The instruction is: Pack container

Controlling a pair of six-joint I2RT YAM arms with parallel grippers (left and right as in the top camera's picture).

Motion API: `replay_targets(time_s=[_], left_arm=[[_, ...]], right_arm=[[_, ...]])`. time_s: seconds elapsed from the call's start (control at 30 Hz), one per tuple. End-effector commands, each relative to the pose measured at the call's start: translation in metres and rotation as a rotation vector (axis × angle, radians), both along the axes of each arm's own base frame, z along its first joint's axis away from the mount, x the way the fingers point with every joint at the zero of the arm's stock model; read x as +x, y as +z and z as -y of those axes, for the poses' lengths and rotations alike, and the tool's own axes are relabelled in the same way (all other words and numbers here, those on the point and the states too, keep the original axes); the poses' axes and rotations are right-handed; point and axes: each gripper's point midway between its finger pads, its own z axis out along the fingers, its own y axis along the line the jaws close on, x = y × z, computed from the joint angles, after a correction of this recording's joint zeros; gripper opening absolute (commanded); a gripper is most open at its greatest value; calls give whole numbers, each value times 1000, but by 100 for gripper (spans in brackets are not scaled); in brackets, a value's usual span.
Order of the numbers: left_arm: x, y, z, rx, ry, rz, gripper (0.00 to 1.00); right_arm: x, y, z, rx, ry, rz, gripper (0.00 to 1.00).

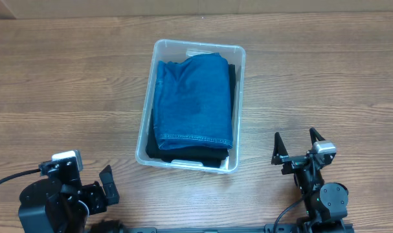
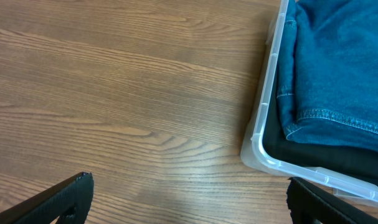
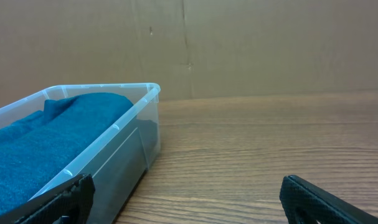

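Observation:
The clear plastic container (image 1: 146, 129) stands in the middle of the wooden table. Folded blue jeans (image 1: 193, 97) lie in it on top of a folded black garment (image 1: 183, 154). The container also shows in the left wrist view (image 2: 258, 134) and in the right wrist view (image 3: 123, 127), with the jeans (image 2: 338, 68) (image 3: 45, 134) inside. My left gripper (image 1: 109, 184) (image 2: 189, 199) is open and empty at the front left, left of the container's near corner. My right gripper (image 1: 294, 144) (image 3: 185, 196) is open and empty at the front right, apart from the container.
A brown cardboard wall (image 3: 238, 43) stands along the table's far edge. Bare wooden tabletop (image 1: 67, 90) lies on both sides of the container. The arm bases sit at the front edge.

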Motion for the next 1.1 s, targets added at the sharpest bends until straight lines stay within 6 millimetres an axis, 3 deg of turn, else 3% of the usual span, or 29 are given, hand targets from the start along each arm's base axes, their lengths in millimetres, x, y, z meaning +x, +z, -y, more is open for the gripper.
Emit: replay_targets(time_s=[0.0, 0.67, 0.8, 0.97, 1.07], left_arm=[[-1, 0, 1, 8, -15, 3, 100], [0, -1, 6, 11, -49, 34, 100], [21, -15, 6, 21, -56, 172, 100], [54, -56, 15, 3, -115, 347, 100], [73, -70, 20, 3, -152, 471, 100]], right_arm=[[0, 1, 3, 2, -16, 9, 100], [0, 1, 3, 2, -16, 8, 100], [0, 1, 3, 2, -16, 8, 100], [0, 1, 3, 2, -16, 8, 100], [0, 1, 3, 2, -16, 9, 100]])
